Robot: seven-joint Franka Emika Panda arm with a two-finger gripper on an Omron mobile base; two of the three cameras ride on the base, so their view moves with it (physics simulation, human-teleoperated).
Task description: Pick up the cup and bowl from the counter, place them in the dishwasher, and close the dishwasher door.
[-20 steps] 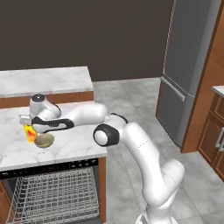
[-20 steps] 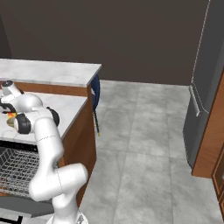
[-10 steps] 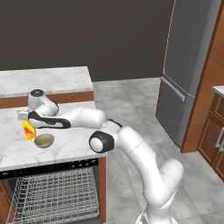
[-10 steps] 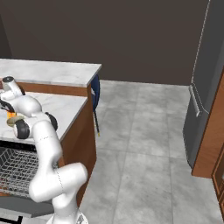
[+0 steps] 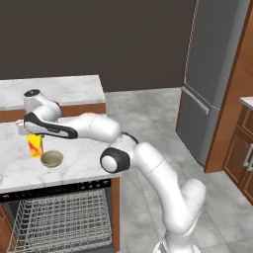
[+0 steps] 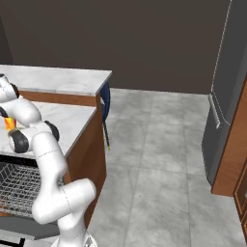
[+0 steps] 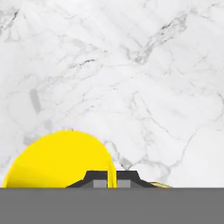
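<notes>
The gripper pinches narrow, apparently on the cup rim near the counter left edge; next, lift toward the dishwasher rack.

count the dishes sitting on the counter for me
2: the yellow cup at the counter's left side under the gripper, shut on its rim, and the olive-tan bowl beside it, nearer the front edge. None seem hidden.

Veined polished marble counter; matt yellow cup, perhaps plastic; grey wire rack; brown wood sides.
</notes>
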